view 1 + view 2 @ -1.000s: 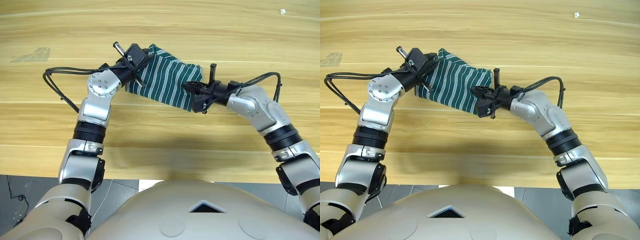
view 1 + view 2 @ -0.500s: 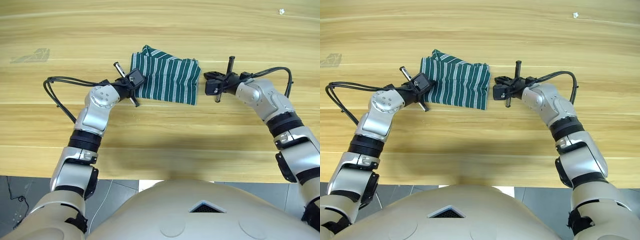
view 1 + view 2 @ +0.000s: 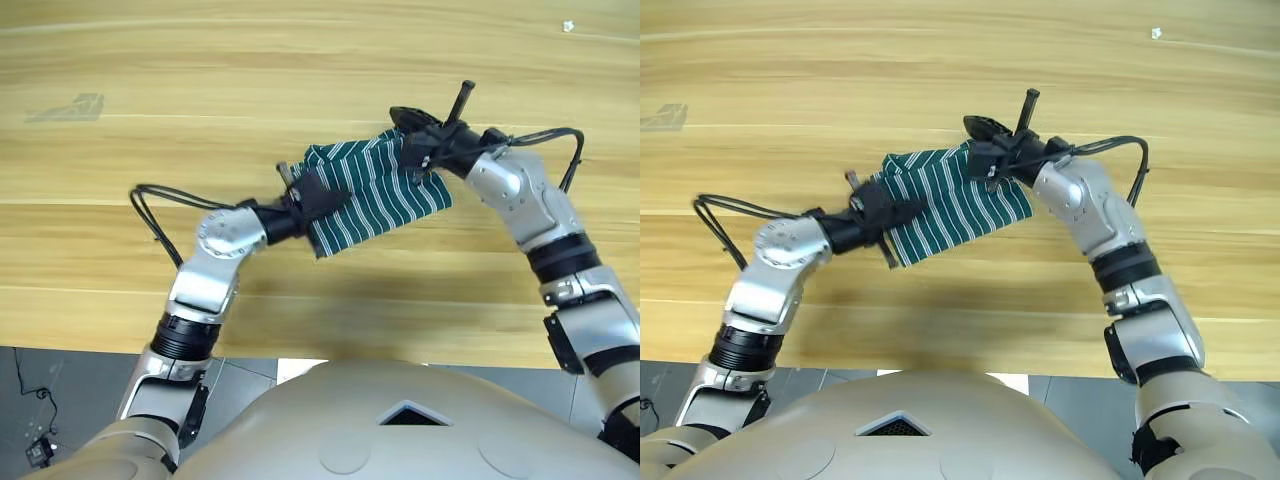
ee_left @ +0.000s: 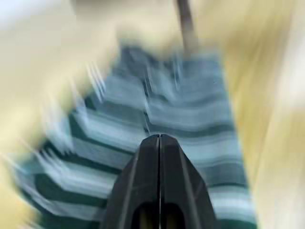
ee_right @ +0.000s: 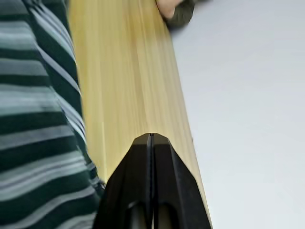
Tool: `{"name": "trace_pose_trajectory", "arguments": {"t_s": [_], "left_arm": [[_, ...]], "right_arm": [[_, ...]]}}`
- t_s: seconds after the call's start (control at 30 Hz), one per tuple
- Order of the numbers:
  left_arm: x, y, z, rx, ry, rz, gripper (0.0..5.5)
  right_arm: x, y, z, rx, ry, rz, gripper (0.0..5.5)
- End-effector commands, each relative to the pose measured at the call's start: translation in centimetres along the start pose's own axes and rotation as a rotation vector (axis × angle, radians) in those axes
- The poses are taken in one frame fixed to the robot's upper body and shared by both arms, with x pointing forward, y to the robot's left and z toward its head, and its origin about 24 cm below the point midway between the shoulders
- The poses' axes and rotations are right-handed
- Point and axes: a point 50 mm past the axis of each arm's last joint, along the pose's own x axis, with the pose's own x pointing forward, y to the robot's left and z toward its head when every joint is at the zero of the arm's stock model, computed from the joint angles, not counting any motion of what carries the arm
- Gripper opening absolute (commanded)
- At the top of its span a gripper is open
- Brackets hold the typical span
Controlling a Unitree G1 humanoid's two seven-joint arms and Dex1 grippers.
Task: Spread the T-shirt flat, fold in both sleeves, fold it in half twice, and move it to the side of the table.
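Left end effector [image 3: 312, 196] and right end effector [image 3: 418, 148] touch folded T-shirt [image 3: 385, 195] on surface [image 3: 200, 60].
Wrist views: fingers pressed together on both.

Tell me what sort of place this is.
Probably an indoor lab or workroom: a long wooden table, a grey floor below its near edge, and a striped T-shirt laid out as a practice piece.

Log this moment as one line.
green white-striped folded T-shirt on light wooden table | left tool shut, at left edge | right tool shut, at far corner
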Motion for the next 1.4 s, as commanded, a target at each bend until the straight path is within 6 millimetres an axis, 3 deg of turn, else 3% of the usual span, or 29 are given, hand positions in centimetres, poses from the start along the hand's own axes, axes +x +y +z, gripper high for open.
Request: {"name": "trace_pose_trajectory", "arguments": {"t_s": [0.03,0.17,0.33,0.5,0.6,0.83,0.93,1.2,1.27,1.4], "left_arm": [[-0.4,3.0,3.5,0.051,-0.077,0.133,0.05],[1.0,5.1,2.3,0.052,0.042,0.229,0.05],[2.7,6.6,-3.3,0.054,0.319,0.244,0.05],[3.1,5.9,-7.9,0.050,0.506,0.179,0.05],[3.0,4.9,-9.0,0.035,0.535,0.128,0.05],[3.2,-0.5,-7.9,-0.080,0.425,-0.070,0.05],[3.3,-2.5,-7.2,-0.097,0.393,-0.121,0.05],[3.6,-5.3,-5.9,-0.118,0.347,-0.179,0.05],[3.3,-5.1,-5.7,-0.106,0.342,-0.156,0.05],[0.3,-0.2,-3.8,-0.075,0.295,0.056,0.05]], "right_arm": [[-0.8,1.2,2.1,0.012,-0.032,0.040,0.00],[-1.9,3.3,3.3,0.031,0.002,0.127,0.00],[-1.8,4.4,2.3,0.048,0.147,0.101,0.00],[-1.2,3.6,0.3,0.091,0.283,0.033,0.00],[-0.9,3.9,-0.3,0.111,0.313,0.045,0.00],[1.1,5.7,-0.5,0.128,0.318,0.183,0.00],[2.0,5.4,-0.2,0.124,0.303,0.190,0.00],[2.5,4.7,-1.1,-0.006,0.307,0.320,0.00],[2.3,5.1,-1.1,-0.081,0.276,0.392,0.00],[0.3,6.5,-2.0,-0.299,0.222,0.521,0.00]]}}
